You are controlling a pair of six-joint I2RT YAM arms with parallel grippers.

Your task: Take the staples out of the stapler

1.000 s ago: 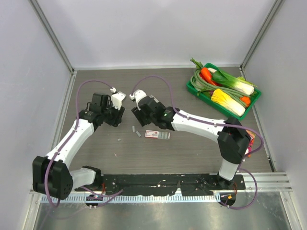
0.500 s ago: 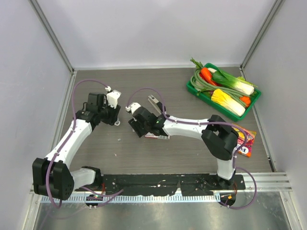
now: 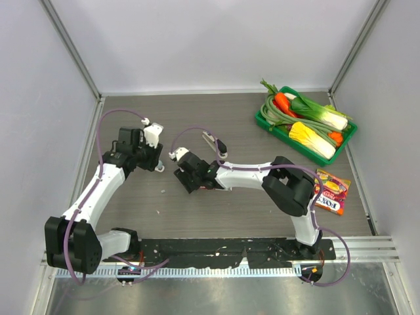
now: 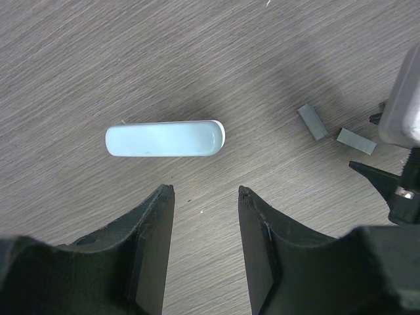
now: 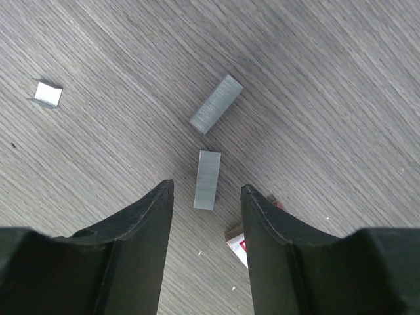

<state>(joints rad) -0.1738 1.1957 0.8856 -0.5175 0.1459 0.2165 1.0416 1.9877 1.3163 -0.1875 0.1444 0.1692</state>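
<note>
The pale blue-grey stapler lies flat and closed on the wooden table, just ahead of my left gripper, which is open and empty above the table. The top view hides all but one end of the stapler under my left gripper. My right gripper is open and low over the table. One grey staple strip lies just ahead of its tips and a second strip lies farther out. Both strips also show in the left wrist view. In the top view my right gripper is right of the left one.
A small red-and-white box lies by the right finger. A loose staple bit lies to the left. A small dark-and-pale oblong piece lies behind the right arm. A green tray of vegetables stands back right. A snack packet lies at the right.
My right gripper has moved left and towards me, over the staple strips and box, uncovering the oblong piece and the snack packet. My left gripper has drawn slightly left.
</note>
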